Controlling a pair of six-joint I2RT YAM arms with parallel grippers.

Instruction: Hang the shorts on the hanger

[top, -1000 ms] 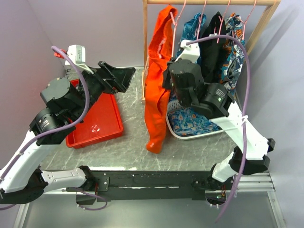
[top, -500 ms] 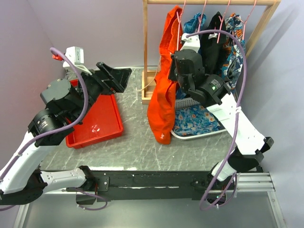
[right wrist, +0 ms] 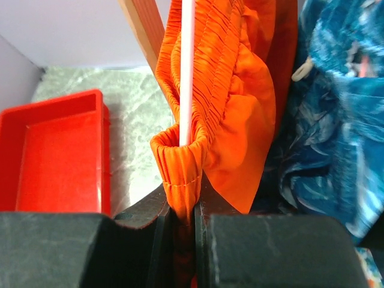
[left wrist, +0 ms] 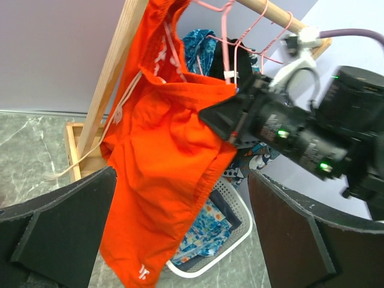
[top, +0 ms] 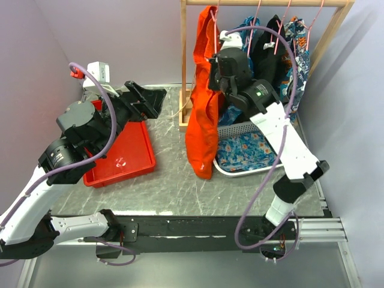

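A bright orange-red pair of fabric shorts [top: 201, 120] hangs at the left end of a pale wooden clothes rack [top: 183, 60], draped on a thin pink wire hanger [left wrist: 225, 36] whose hook reaches up to the top rail. The right gripper [right wrist: 183, 210] is clenched on a gathered fold of the elastic waistband, and in the right wrist view the hanger's wire runs down into the loop of that fold. The left gripper [top: 151, 100] hovers well apart over the far end of a red plastic tray [top: 129, 150], its jaws spread wide with nothing between them, facing the shorts across bare grey marble tabletop [top: 168, 186]. A cream drawstring cord [left wrist: 123, 105] trails from the waistband past the rack's left upright, which stands just beside the garment. Close on the other side crowd a black garment [top: 270, 48] and blue patterned garments [top: 297, 54] on further pink hangers, with the right arm reaching in front of them. Below, a white perforated basket [top: 240, 129] holds more blue patterned cloth [top: 246, 153]; the shorts' lower hem dangles in front of its left rim, and whether it touches the tabletop cannot be told. A purple cable [top: 288, 66] loops from the right wrist across the hanging clothes
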